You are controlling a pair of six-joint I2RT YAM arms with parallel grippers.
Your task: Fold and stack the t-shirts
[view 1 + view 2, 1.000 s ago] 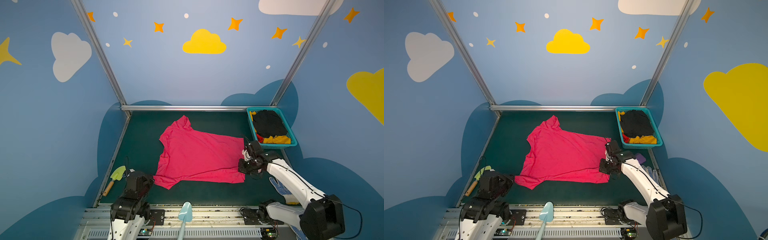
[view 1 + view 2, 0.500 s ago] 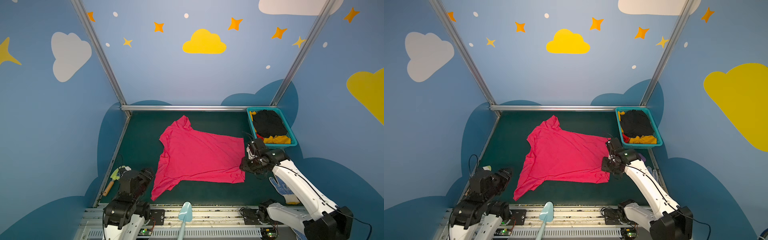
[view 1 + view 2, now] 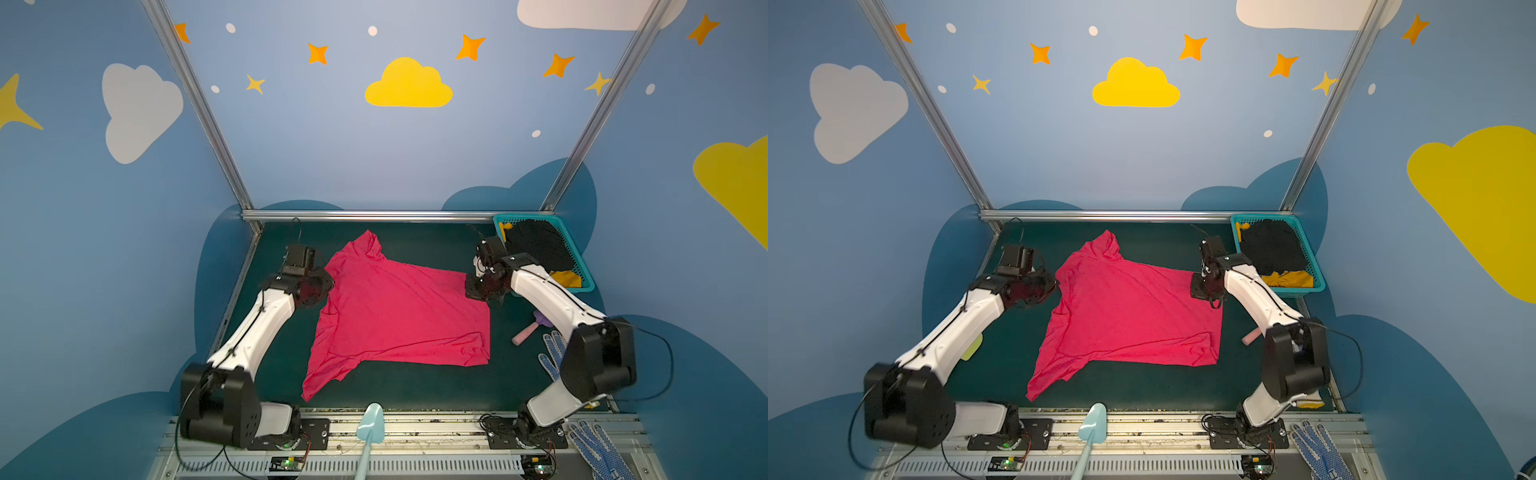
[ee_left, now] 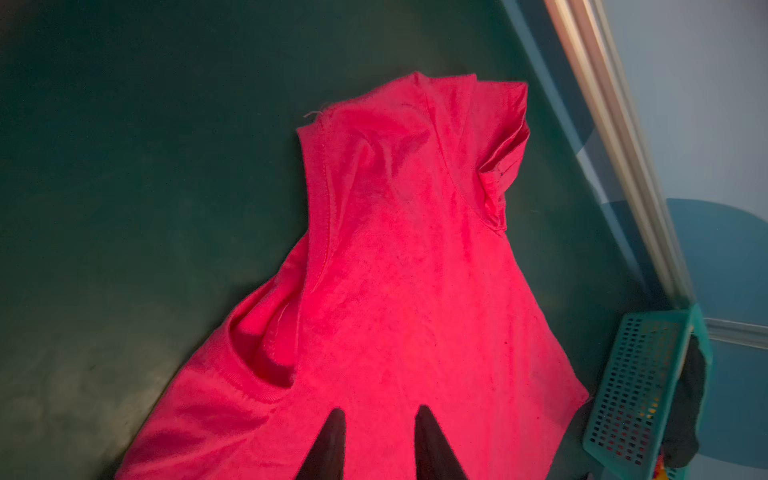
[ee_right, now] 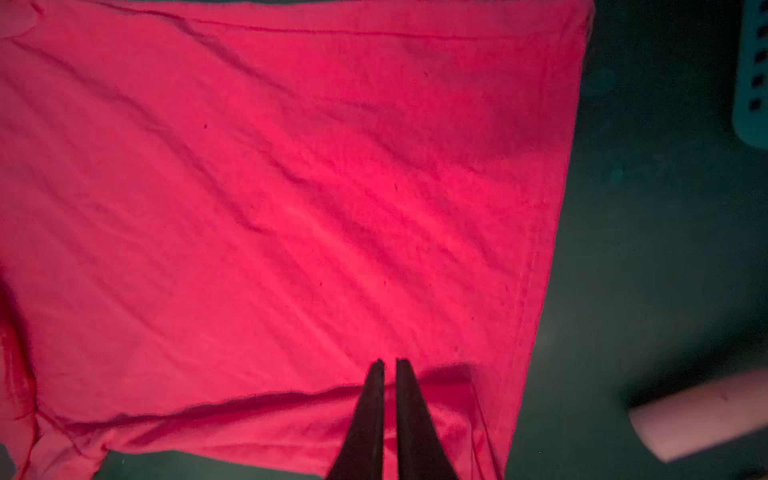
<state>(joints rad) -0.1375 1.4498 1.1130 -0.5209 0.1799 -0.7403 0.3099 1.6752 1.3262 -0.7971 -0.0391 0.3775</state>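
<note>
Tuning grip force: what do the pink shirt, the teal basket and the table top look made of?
The pink shirt: thin matte knit cloth, probably cotton; soft creases, stitched hem. The basket: hard, slightly shiny plastic; moulded grid of holes. The table top: dark green matte mat, perhaps rubber or felt; texture too blurred to tell.

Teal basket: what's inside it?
A black t-shirt lies on top in the teal basket; mustard-yellow cloth shows at its near end. Anything beneath them is covered.

The pink t-shirt (image 3: 1125, 316) lies spread out; left gripper (image 3: 1054, 286) at its 10 o'clock edge, right gripper (image 3: 1202, 290) at its 2 o'clock corner.
</note>
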